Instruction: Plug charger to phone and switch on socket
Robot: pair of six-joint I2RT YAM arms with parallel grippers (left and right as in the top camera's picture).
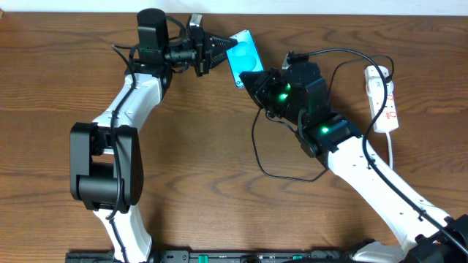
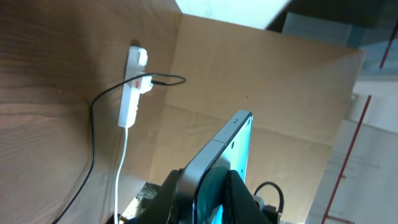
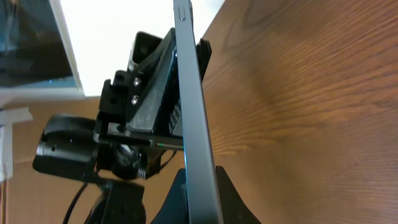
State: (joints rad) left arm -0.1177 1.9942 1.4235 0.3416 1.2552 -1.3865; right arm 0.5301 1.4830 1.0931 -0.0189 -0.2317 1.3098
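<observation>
Desk (image 1: 58,73), overhead view. The phone (image 1: 245,55) sits near 12 o'clock, lifted off the surface and held roughly flat, screen lit cyan.

The left gripper (image 1: 229,50) is clamped on the phone from the phone's 9 o'clock side. The left wrist view confirms one finger on each face.

The right gripper (image 1: 256,79) is closed at the phone's 5 o'clock end, with its fingers at that end in the right wrist view. They are shut too far to hold the phone; whether they pinch something thin at its port cannot be determined.

The socket (image 1: 385,98) lies flat at about 2 o'clock, well apart from the phone.

The charger (image 2: 92,130) cable runs from the adapter seated in the socket and loops loosely across the desk toward the right arm. Its connector tip is not visible.
</observation>
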